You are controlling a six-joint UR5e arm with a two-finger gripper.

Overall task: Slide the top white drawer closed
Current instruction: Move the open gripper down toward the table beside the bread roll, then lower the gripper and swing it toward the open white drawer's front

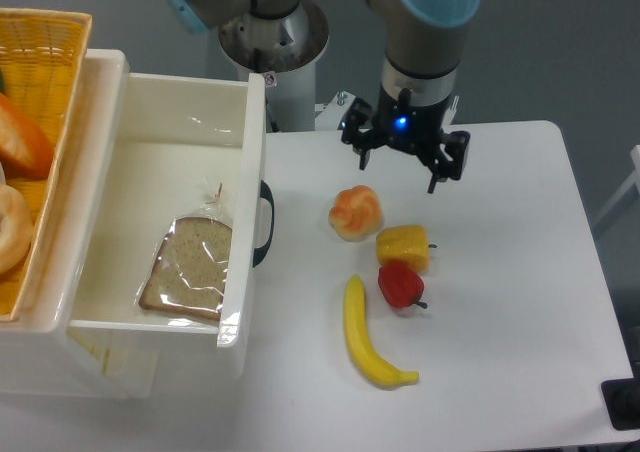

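Note:
The top white drawer [244, 132] stands pulled out to the right from its cabinet. Its dark curved handle [264, 222] faces the table. A bagged slice of bread [188, 267] lies inside it. My gripper [400, 167] hangs over the table to the right of the drawer, well apart from the handle. Its fingers [437, 179] are spread and hold nothing.
A yellow woven basket [45, 42] with food sits on the cabinet at left. On the white table [520, 272] lie an orange-pink bun [355, 212], a corn piece [403, 248], a red pepper [400, 284] and a banana [368, 337]. The arm's base [272, 42] stands behind the drawer.

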